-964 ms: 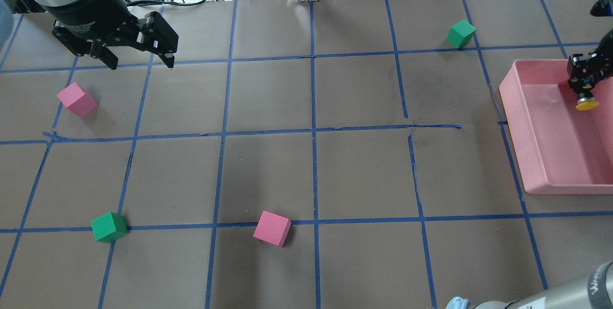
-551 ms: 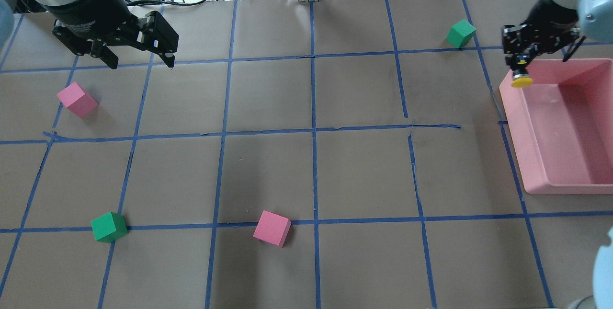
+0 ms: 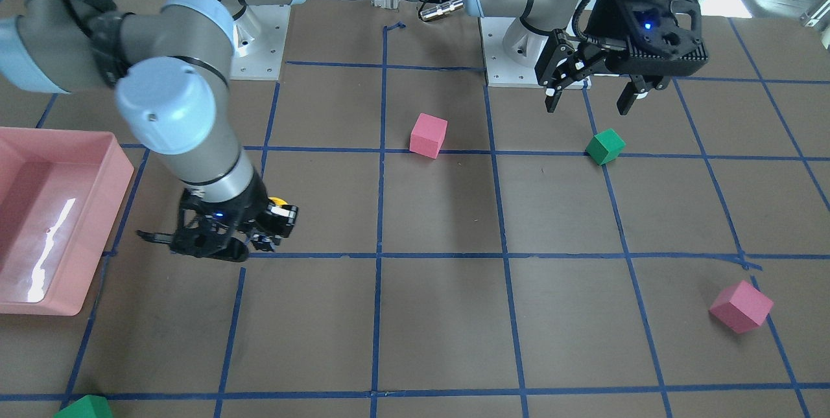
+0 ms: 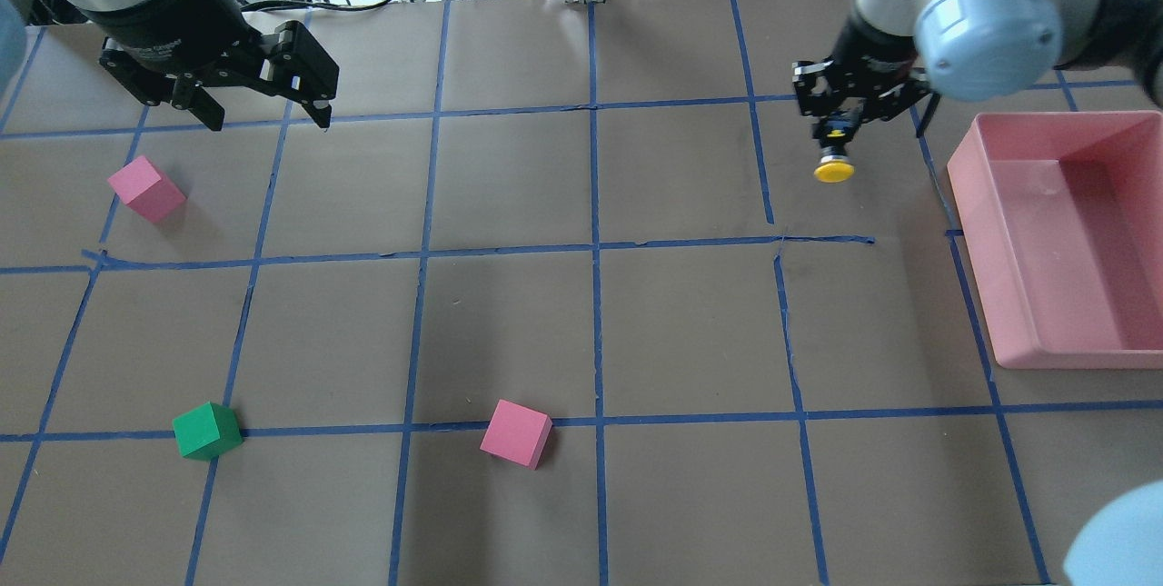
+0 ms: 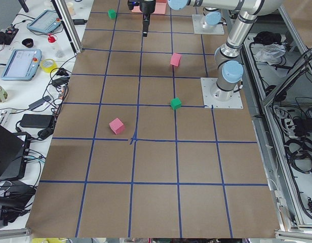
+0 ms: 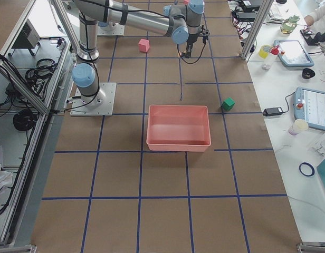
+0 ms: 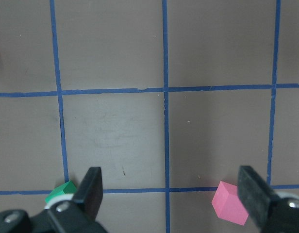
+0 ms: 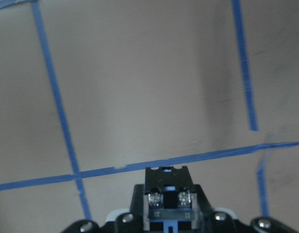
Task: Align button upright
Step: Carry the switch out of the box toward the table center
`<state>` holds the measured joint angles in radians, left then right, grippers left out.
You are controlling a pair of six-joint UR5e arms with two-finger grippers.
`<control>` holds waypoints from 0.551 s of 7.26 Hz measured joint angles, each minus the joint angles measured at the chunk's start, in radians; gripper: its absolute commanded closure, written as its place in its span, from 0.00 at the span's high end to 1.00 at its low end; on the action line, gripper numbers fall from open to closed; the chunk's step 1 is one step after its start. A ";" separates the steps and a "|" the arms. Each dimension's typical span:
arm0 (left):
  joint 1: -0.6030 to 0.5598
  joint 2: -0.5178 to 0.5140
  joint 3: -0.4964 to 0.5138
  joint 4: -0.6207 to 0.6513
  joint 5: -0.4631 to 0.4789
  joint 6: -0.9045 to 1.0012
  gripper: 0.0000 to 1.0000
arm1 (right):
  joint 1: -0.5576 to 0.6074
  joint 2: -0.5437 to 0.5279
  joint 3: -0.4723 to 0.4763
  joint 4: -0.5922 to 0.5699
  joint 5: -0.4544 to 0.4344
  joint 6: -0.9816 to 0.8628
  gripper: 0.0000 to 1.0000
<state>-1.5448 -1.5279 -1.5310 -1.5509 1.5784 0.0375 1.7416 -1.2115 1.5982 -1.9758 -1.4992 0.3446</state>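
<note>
Here, right end effector (image 4: 834,139) pinches one button (image 4: 833,171), left end effector (image 4: 271,121) spread empty

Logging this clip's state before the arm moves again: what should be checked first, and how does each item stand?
1. Right gripper shut on button: ok.
2. Button outside bin, over bare table: ok.
3. Button upright: cannot tell; its axis is unclear.
4. Button resting on table: no, held above it.
5. Green cube apart from button: ok.
6. Left gripper open, far from button: ok.
</note>
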 measured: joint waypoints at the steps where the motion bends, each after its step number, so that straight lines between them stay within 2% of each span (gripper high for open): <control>1: 0.000 0.000 0.000 0.000 0.000 0.000 1.00 | 0.070 0.056 0.000 -0.068 0.009 0.076 0.00; 4: 0.000 0.000 0.000 0.000 0.000 0.001 1.00 | 0.179 0.172 -0.007 -0.218 0.006 0.158 0.00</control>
<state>-1.5447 -1.5281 -1.5309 -1.5508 1.5781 0.0383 1.9201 -1.0399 1.5914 -2.1941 -1.4933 0.5025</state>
